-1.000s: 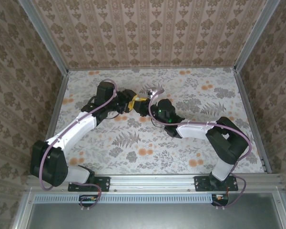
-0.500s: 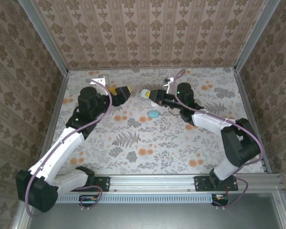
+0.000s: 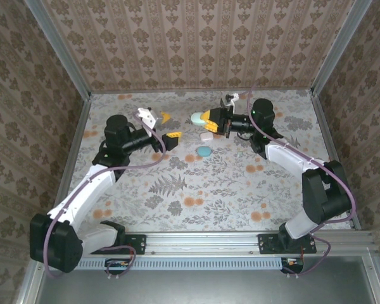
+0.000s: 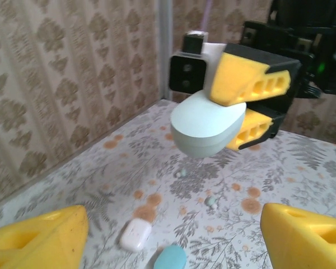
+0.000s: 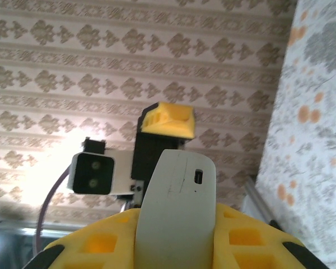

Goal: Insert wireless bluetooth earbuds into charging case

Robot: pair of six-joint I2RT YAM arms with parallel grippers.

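Right jaws are clenched on the pale charging case (image 4: 204, 126). They grip it by one end and hold it up off the desk (image 3: 177, 196) toward the back, with the free end pointing at the left arm (image 3: 92, 180). The lid reads as shut. Left jaws are released and wide, facing the case from just apart, with nothing in them.

Earbuds (image 4: 182, 174): two tiny pale specks on the desk below and beyond the held case. I think that's them, but they're too small to swear to. Both are out of the case.

Step in hand, my read: the lid has to open before any bud goes in.
- Right should stay level and rigid.
- Left should come in slow on the free end and catch the lid edge only, not the whole shell, or it will twist the case out of the pads.
- The shell is smooth and rounded, so expect slip.
- Lower it first so any drop is short.

Room:
- The two wrists are nose to nose, so only small moves there.
- White case (image 3: 207, 136) and teal case (image 3: 204, 151) lie on the desk right under the gap. Don't descend onto them or sweep them into the buds.
- The back wall (image 3: 196, 44) is near behind both wrists, and the right arm's elbow is also close to the right side wall.
- Most free space is the near half of the desk, so retreat that way.
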